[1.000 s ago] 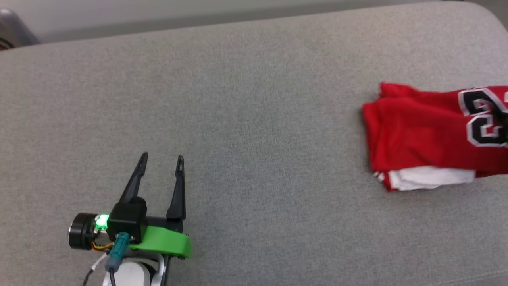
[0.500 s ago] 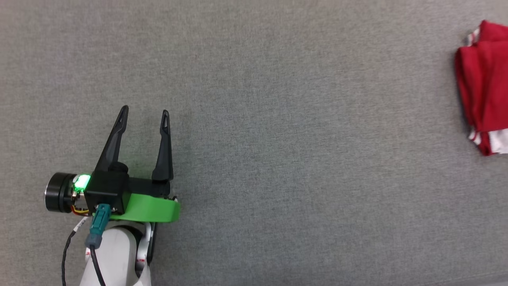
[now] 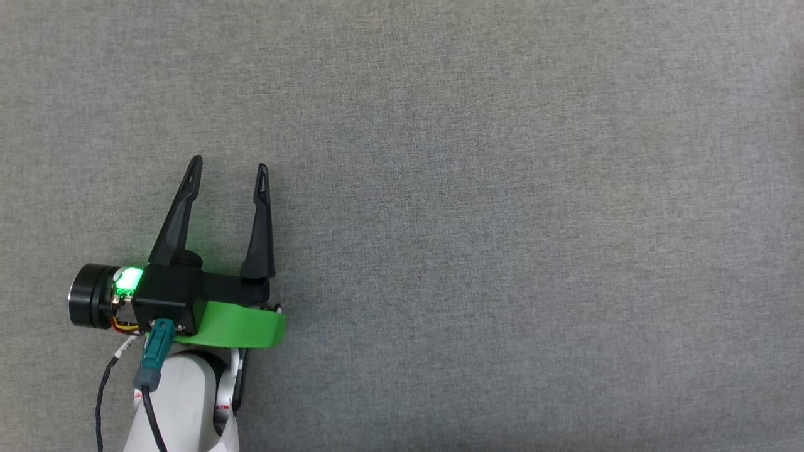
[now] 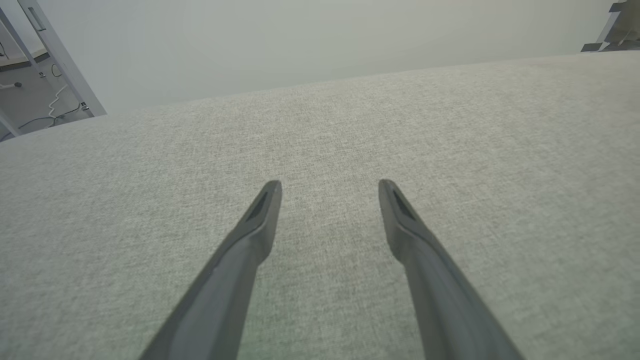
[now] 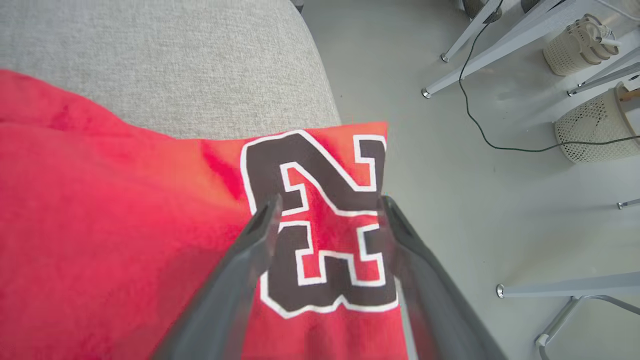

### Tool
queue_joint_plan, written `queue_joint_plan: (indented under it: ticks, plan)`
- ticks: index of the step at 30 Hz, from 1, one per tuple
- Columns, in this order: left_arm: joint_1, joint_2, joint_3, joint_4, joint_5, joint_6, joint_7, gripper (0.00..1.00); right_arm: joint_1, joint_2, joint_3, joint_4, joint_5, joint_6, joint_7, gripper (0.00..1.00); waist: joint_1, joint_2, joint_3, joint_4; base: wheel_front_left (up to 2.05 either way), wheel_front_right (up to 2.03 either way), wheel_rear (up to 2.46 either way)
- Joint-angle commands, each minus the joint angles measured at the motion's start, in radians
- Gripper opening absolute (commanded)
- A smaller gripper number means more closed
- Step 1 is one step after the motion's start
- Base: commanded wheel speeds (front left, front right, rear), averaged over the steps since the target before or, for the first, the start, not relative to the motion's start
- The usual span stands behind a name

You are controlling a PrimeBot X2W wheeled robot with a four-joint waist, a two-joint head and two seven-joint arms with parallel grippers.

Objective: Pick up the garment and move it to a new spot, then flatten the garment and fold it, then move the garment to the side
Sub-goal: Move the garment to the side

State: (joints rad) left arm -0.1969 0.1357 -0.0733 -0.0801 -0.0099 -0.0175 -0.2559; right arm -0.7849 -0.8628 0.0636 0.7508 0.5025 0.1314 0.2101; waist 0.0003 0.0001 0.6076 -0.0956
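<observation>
Red garment [image 5: 100, 225] — black, white-edged numeral — under right gripper [image 5: 330, 201], jaws apart; left gripper [image 3: 229, 164] likewise spread

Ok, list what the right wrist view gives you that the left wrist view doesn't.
Right wrist view: the garment, its black number print between the open right gripper's fingers, reaching past the grey cushion's edge over a floor with white mesh baskets. Left wrist view: the open left gripper above bare cushion, a pale wall behind. Both: the grey cushion and two spread dark fingers.
</observation>
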Motion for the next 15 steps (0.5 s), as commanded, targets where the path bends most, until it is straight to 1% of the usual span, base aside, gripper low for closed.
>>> queue_joint_plan:
  ticks: [1,3,5,7,12,15]
  plan:
    - [-0.018,0.004,-0.005,0.002,0.006,0.005,-0.006,1.0,-0.017,0.006,-0.013,0.015,-0.009,-0.001,-0.034,1.0,-0.0003,-0.0001,-0.019,0.0,0.0,0.0,0.0]
    - [-0.017,0.0,-0.008,0.009,0.003,0.006,-0.006,1.0,-0.02,0.02,-0.031,0.031,-0.01,-0.001,-0.093,1.0,-0.0003,-0.0001,-0.042,0.001,0.0,0.0,0.0]
    - [-0.01,-0.003,-0.011,0.018,0.0,0.007,-0.006,1.0,-0.009,0.025,-0.025,0.028,-0.035,-0.001,-0.158,1.0,-0.0003,-0.0001,-0.072,0.002,0.0,0.0,0.0]
    - [0.003,-0.007,-0.012,0.03,-0.004,0.008,-0.006,1.0,0.003,0.047,-0.03,0.018,-0.031,-0.001,-0.227,1.0,-0.0003,-0.0001,-0.107,0.001,0.0,0.0,0.0]
    - [0.042,-0.016,-0.013,0.053,-0.014,0.01,-0.006,1.0,0.042,0.082,-0.033,-0.034,-0.067,-0.001,-0.391,1.0,-0.0003,-0.0001,-0.196,0.006,0.0,0.0,0.0]
    - [0.068,-0.022,-0.011,0.066,-0.021,0.01,-0.006,1.0,0.064,0.121,-0.045,-0.083,-0.094,-0.001,-0.442,1.0,-0.0003,-0.0001,-0.243,0.012,0.0,0.0,0.0]
